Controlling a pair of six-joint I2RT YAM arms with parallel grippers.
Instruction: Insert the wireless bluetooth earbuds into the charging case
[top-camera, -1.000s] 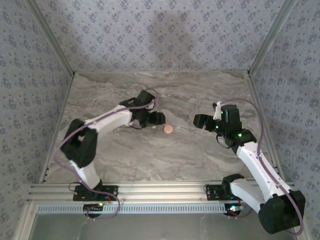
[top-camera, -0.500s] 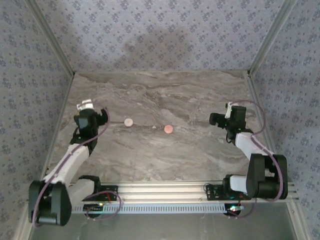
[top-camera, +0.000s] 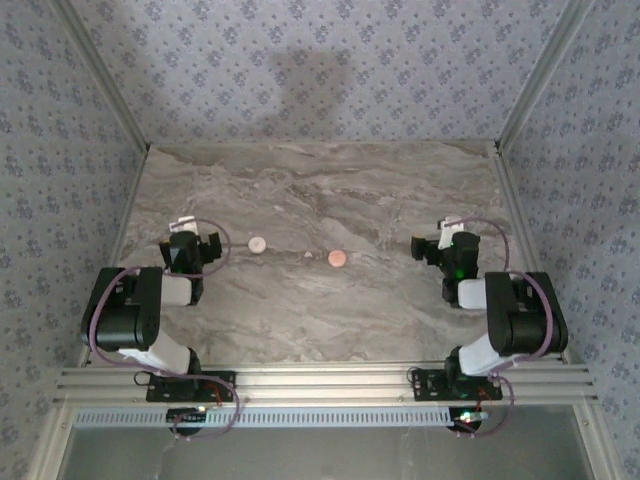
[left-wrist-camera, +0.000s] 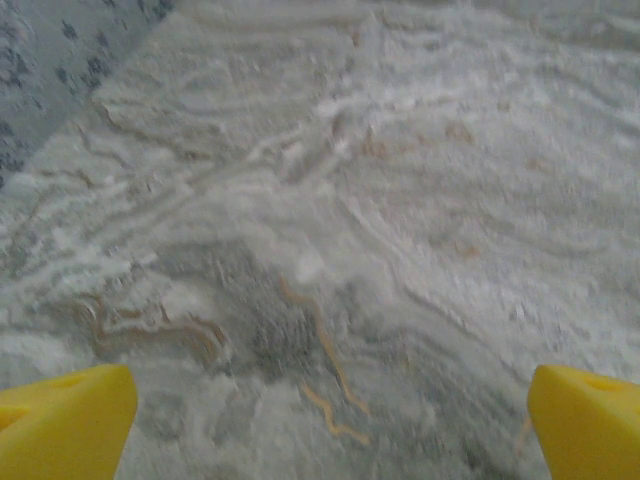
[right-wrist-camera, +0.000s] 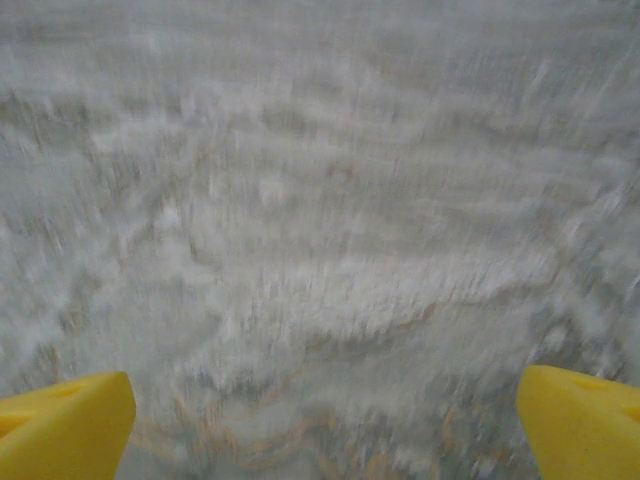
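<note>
A small white round disc (top-camera: 257, 244) and a small pinkish round disc (top-camera: 337, 258) lie apart on the marble table (top-camera: 330, 190). Between them sits a tiny white speck (top-camera: 308, 256) that may be an earbud, though it is too small to tell. My left gripper (top-camera: 212, 248) rests low at the left, well clear of the white disc. My right gripper (top-camera: 420, 247) is at the right, away from the pinkish disc. In each wrist view the left gripper (left-wrist-camera: 320, 425) and right gripper (right-wrist-camera: 320, 425) stand open, yellow fingertips (left-wrist-camera: 60, 415) (right-wrist-camera: 585, 420) far apart over bare, blurred marble.
Patterned walls (top-camera: 320, 70) close the table on three sides, with metal corner posts (top-camera: 530, 80) at the back. An aluminium rail (top-camera: 320, 385) runs along the near edge by the arm bases. Both arms are folded close to their bases.
Both arms have drawn back from the table's middle and folded near their bases. The left arm's retreat uncovered the white disc. The discs have stayed put.
</note>
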